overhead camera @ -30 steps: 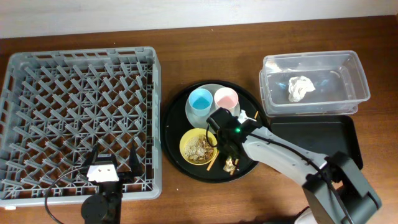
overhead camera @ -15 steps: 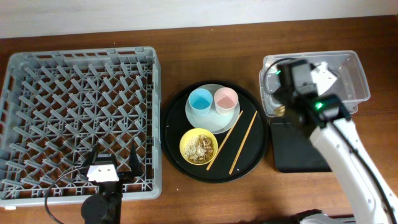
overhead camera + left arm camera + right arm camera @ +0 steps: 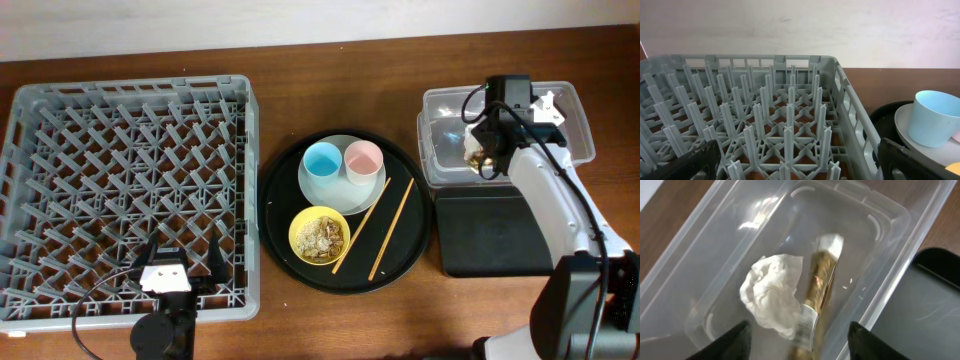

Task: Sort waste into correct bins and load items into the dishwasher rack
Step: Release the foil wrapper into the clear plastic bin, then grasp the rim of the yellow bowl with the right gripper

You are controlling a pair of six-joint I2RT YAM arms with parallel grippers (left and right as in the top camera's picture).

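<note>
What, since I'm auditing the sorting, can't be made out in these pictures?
Wrapper: right wrist, blurred; resting or falling in the tub is unclear.
Tissue: overhead, hidden under the right gripper.
Scraps in the bowl: overhead, too small to identify.
Pink cup: left wrist, cut off by the right edge.

The dishwasher rack point(image 3: 130, 85) was grey, latticed. A light-blue cup point(image 3: 322, 160), pink cup point(image 3: 363, 159) and yellow bowl point(image 3: 297, 232) (tan flakes point(image 3: 325, 238) in it) showed against a black round tray point(image 3: 283, 195). The tissue point(image 3: 771, 295) was white, the wrapper point(image 3: 821, 282) gold, the tub point(image 3: 880, 235) clear.
</note>
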